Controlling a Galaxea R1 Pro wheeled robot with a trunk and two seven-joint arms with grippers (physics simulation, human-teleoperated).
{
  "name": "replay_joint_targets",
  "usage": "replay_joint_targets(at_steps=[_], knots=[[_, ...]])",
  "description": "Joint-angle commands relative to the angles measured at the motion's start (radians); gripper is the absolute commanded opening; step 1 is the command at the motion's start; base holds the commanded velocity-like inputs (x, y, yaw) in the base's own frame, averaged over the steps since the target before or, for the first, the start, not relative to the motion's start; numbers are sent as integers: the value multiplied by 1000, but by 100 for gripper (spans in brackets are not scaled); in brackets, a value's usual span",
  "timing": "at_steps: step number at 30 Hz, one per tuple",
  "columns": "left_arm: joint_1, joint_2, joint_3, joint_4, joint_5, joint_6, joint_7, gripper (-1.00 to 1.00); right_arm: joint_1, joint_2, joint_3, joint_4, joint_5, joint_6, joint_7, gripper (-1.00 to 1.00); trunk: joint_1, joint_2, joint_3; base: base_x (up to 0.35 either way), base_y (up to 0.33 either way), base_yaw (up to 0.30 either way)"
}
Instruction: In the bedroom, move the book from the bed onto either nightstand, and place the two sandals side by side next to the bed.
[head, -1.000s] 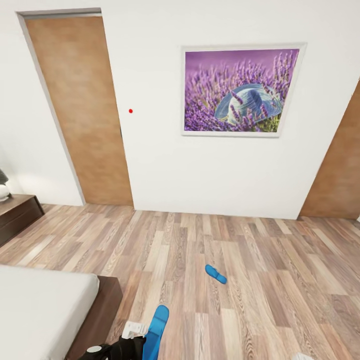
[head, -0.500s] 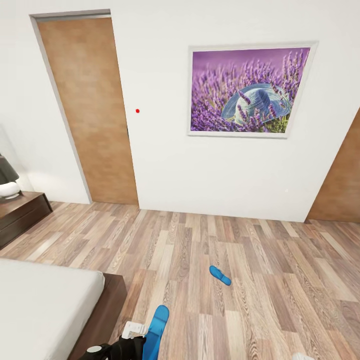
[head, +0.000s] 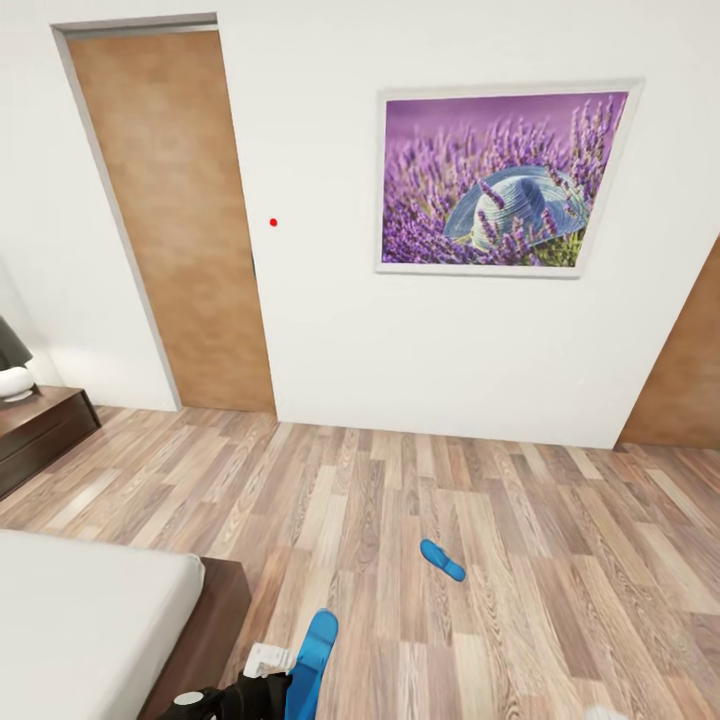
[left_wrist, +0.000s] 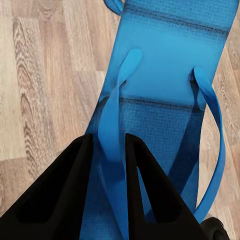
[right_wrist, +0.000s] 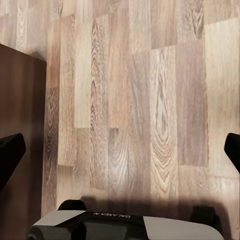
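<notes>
The sandal step looked to be the one in hand: the left hand (left_wrist: 106, 165) was clamped on one blue sandal (left_wrist: 160, 100), its two dark fingers (left_wrist: 65, 195) pinching the near strap from either side, so that the sole hung over the wood-plank floor (head: 520, 560) just off the foot corner of the bed (head: 90, 620). In the head view that carried sandal (head: 312, 650) ran lengthwise away from the robot, its rounded end aimed up toward the far wall with a slight lean to the right. The second sandal (head: 442, 560) lay flat on the floor well apart from the bed, its long axis on a diagonal, the far end toward the left and the near end toward the right (which end was toe could not be made out at that size). The right hand (right_wrist: 120, 150) hung empty over bare planks, its fingertips spread wide. The next move probably called for setting the held sandal down close along the bed frame, then fetching the other and turning it to lie parallel and alongside. The book was not yet dealt with.
</notes>
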Motion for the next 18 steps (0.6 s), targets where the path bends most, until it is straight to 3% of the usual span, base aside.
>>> replay_joint_targets(at_steps=[1, 18], knots=[[-1, 0, 2, 1, -6, -7, 3, -100, -1, 0, 8, 1, -5, -6, 3, 100, 1, -1, -1, 312, 0, 0], [-1, 0, 2, 1, -6, -7, 3, -100, -1, 0, 8, 1, -5, -6, 3, 100, 1, -1, -1, 319, 0, 0]])
